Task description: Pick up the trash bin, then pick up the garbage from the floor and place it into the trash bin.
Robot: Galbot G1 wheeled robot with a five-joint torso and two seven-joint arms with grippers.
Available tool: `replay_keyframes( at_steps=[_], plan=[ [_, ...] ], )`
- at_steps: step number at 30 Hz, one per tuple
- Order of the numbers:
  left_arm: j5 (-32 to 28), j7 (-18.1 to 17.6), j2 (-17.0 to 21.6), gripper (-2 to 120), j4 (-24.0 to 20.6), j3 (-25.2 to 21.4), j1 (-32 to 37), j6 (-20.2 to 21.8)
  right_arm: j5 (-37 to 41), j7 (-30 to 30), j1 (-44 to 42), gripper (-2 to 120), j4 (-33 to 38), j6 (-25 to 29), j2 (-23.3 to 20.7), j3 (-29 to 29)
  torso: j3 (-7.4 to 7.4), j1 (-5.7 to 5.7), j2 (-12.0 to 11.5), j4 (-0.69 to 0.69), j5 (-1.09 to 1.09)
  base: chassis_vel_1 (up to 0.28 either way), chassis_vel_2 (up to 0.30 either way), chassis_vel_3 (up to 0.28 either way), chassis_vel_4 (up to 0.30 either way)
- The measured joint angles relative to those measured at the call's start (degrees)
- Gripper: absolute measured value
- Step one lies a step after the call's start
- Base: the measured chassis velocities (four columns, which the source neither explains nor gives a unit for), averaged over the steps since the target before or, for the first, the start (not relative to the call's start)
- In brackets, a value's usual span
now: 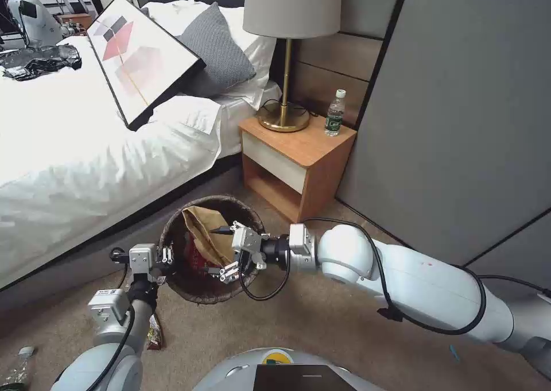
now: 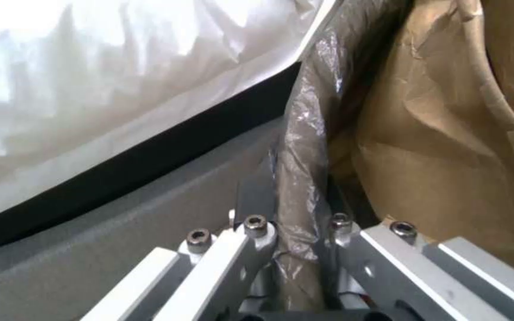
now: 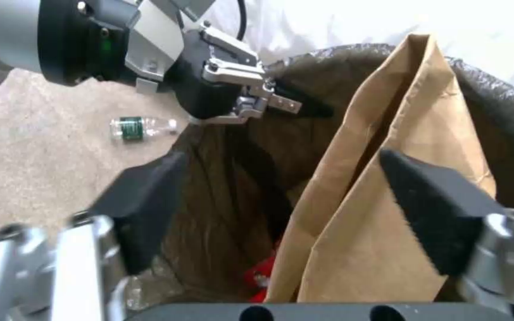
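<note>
Red packets (image 3: pixel 262 277) under paper bag (image 3: pixel 388 178)

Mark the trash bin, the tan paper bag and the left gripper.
trash bin (image 1: pixel 198 294), head view, near rim with brown liner.
tan paper bag (image 3: pixel 388 187), right wrist view, creased side panel standing in the bin.
left gripper (image 1: pixel 168 255), head view, fingertips shut on the bin's rim.

floor: carpet (image 1: pixel 344 328) | on it: snack wrapper (image 1: pixel 154 332), plastic bottle (image 1: pixel 17 369), nightstand (image 1: pixel 295 164)

Bright, even light; blurry wrist views
</note>
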Motion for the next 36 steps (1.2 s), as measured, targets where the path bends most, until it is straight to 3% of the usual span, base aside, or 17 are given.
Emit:
replay_keyframes(
  at_steps=[2,6,20,23,32,36],
  plan=[
    [-0.03,0.0,0.03,0,0.1,-0.02,-0.06,-0.03,0.08,0.25,-0.23,92,0.39,0.01,-0.03,0.59,0.0,0.0,0.0,0.0,0.0,0.0,0.0,0.0,0.0],
    [-0.1,0.0,0.05,0,0.22,-0.1,-0.11,-0.06,0.99,1.11,-1.18,99,1.12,0.14,0.02,2.64,0.0,0.0,0.0,0.01,0.0,0.0,0.0,0.0,0.0],
    [-0.25,-0.09,0.08,0,0.53,-0.16,-0.37,-0.21,7.61,6.54,-12.12,100,7.08,1.39,-2.48,18.1,0.0,0.0,0.0,0.0,0.01,0.0,0.0,0.0,0.0],
    [-0.25,-0.09,0.02,0,0.57,-0.14,-0.43,-0.22,6.81,7.79,-15.31,100,7.56,2.58,-2.96,20.27,0.0,0.0,0.0,0.01,0.01,0.0,0.0,0.0,0.0],
    [-0.28,-0.19,-0.35,0,0.8,-0.16,-0.69,-0.63,-1.04,22.18,-30.86,100,9.55,8.74,-1.78,26.08,0.0,0.0,0.0,0.01,0.0,0.0,0.0,0.0,0.0],
    [-0.39,-0.18,-0.34,0,0.79,-0.22,-0.7,-0.7,-2.78,22.9,-34.88,100,9.68,9.34,-0.3,30.24,0.0,0.0,0.0,0.01,0.0,0.0,0.0,0.0,0.0]
  ],
)
